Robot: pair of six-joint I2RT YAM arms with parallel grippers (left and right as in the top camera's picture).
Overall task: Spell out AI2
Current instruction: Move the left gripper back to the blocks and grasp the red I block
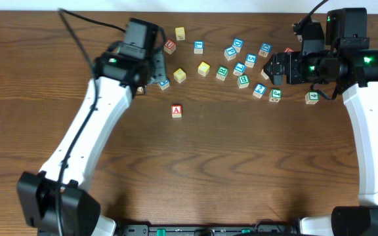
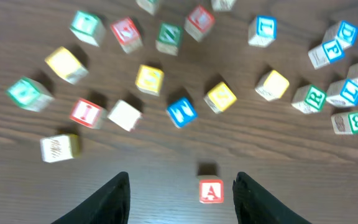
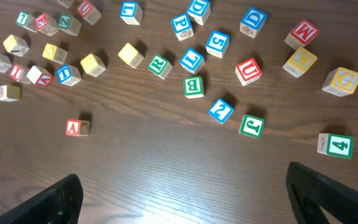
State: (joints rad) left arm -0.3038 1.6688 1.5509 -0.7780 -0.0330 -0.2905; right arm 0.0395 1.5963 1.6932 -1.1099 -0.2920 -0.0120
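The A block (image 1: 176, 111) sits apart, starting the word. The left gripper (image 2: 180, 182) and right gripper (image 3: 182, 180) gape empty. The blurred red block (image 2: 87, 112) may be I.

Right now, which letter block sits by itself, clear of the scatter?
The red A block, alone on bare wood on the robot's side of the scatter, where all the rest crowd. It shows between the fingers of the open left pincer.

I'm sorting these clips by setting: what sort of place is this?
Likely a robotics lab bench: a wood-grain table, white left arm and right arm mounted at its edge, and lettered toy blocks scattered about, a red A block apart.
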